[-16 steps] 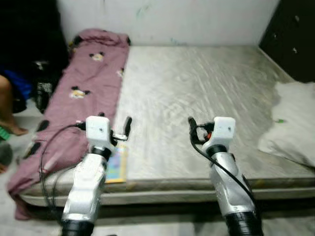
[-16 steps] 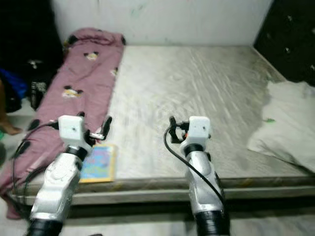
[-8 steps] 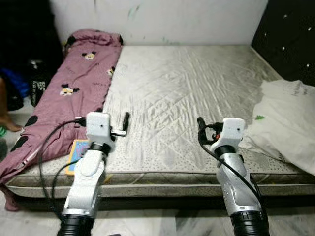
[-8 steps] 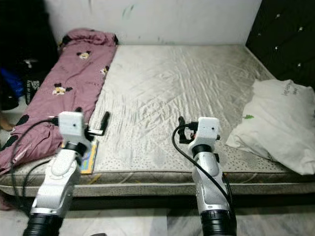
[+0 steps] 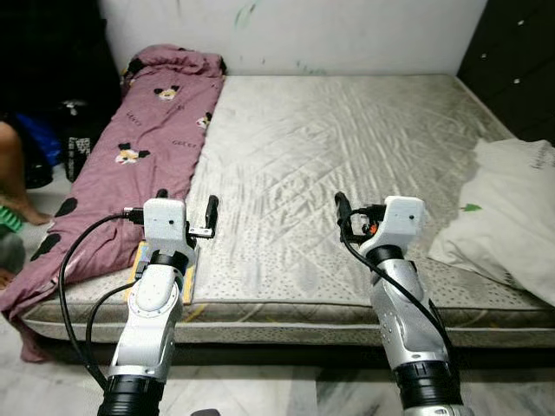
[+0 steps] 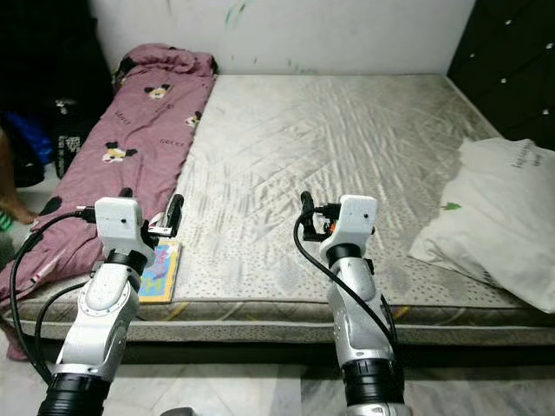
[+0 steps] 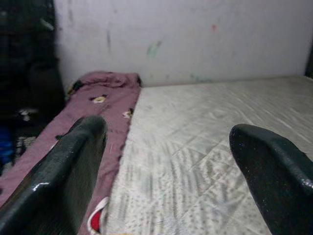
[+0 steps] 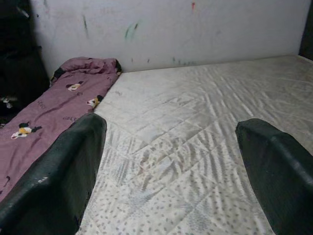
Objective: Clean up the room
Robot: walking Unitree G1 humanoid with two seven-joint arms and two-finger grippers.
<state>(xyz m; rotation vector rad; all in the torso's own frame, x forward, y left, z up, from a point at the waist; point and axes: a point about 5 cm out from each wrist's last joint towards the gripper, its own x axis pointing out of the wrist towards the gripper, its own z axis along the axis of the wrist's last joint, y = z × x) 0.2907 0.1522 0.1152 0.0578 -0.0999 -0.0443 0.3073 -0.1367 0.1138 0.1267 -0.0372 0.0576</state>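
Left tool (image 5: 186,211) and right tool (image 5: 357,218) wide open, empty, short of bed (image 5: 347,147) edge; book (image 6: 160,270) ahead of left tool and lower

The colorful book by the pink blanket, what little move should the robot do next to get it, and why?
Probably lower the left claw toward the colorful book. The book lies flat at the mattress edge beside the pink blanket, ahead of that claw and lower, which is open and holds nothing.
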